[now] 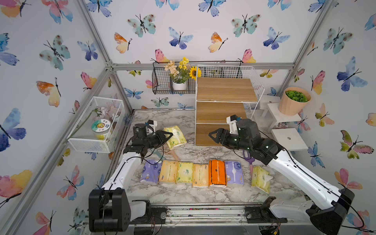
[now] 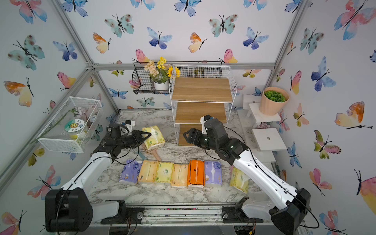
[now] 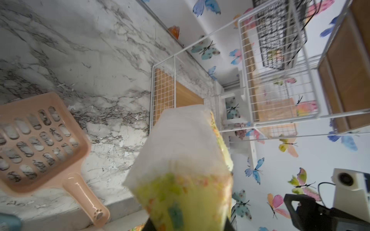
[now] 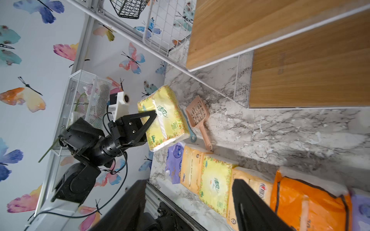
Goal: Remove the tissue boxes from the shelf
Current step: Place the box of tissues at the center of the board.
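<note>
Yellow-green tissue pack (image 1: 179,139) sits clamped in the left gripper (image 1: 170,136), left of the shelf (image 1: 225,89), near a peach slotted scoop (image 3: 40,140); right gripper (image 1: 211,136), jaws apart, faces the lowest tier; six packs (image 1: 184,173) line the marble table (image 1: 203,195) near its front edge, seventh pack (image 1: 260,179) beside them; open marble between row and shelf.

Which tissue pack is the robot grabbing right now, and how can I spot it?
Find the white wire shelf with wooden boards at the back of the marble table. Just beside its bottom board, the left gripper pinches a yellow-green tissue pack. It is the only pack in a gripper; the other packs lie on the table near the front edge, six of them in a row.
</note>
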Available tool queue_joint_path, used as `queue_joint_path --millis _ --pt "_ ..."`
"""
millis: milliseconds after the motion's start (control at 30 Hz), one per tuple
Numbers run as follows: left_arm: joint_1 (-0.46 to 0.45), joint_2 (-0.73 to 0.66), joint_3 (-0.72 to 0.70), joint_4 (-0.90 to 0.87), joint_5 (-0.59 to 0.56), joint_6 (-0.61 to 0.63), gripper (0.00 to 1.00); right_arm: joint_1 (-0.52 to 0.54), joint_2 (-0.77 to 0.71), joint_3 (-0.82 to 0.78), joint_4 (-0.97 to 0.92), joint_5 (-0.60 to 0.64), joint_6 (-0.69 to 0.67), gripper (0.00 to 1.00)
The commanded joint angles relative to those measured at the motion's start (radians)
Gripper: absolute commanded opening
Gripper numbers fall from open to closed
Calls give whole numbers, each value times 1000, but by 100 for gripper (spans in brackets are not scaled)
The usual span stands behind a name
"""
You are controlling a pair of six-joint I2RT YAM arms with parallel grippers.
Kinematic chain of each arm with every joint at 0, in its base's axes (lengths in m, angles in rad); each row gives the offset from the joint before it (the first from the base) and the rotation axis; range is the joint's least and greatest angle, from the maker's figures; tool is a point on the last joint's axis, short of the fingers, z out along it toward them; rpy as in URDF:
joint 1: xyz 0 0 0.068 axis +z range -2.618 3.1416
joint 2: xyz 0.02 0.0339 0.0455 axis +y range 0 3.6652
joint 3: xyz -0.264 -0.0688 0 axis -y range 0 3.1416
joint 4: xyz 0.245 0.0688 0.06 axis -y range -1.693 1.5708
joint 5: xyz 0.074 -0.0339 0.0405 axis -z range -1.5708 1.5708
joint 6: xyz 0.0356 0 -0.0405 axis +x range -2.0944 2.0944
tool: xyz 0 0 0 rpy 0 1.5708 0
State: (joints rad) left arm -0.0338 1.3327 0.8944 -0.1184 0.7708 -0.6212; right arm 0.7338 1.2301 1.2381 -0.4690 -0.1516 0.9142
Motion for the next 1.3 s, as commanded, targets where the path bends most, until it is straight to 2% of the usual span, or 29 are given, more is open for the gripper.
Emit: queue_joint_path --millis 0,433,533,700,767,900,1033,1133,1167,1200,1267 --pt "-8 108 47 -90 84 198 11 -2 -25 23 -76 91 -43 73" --pt "-111 507 260 -133 56 344 10 -2 -131 -22 -93 181 19 73" --pt "-130 568 300 -176 70 379 10 -2 -166 -38 -108 209 39 73" --pt "-152 583 284 -191 84 408 12 -2 -204 -62 -120 239 65 73" --pt "-152 588 274 -198 71 413 21 -2 -211 -70 -121 244 73 73" --pt "-152 564 270 -209 -7 411 55 -2 -207 -76 -130 253 78 73" --pt "-151 496 270 -209 -112 377 71 -2 -189 -81 -164 286 100 73" --pt "-149 435 263 -209 -199 329 77 -3 -190 -132 -184 348 150 74" --pt "-148 411 259 -208 -228 316 83 -6 -192 -150 -183 364 165 75" --pt "-149 385 254 -207 -272 295 99 -15 -194 -172 -175 372 173 75" --pt "-149 316 230 -202 -397 249 99 -50 -189 -208 -161 371 174 75"
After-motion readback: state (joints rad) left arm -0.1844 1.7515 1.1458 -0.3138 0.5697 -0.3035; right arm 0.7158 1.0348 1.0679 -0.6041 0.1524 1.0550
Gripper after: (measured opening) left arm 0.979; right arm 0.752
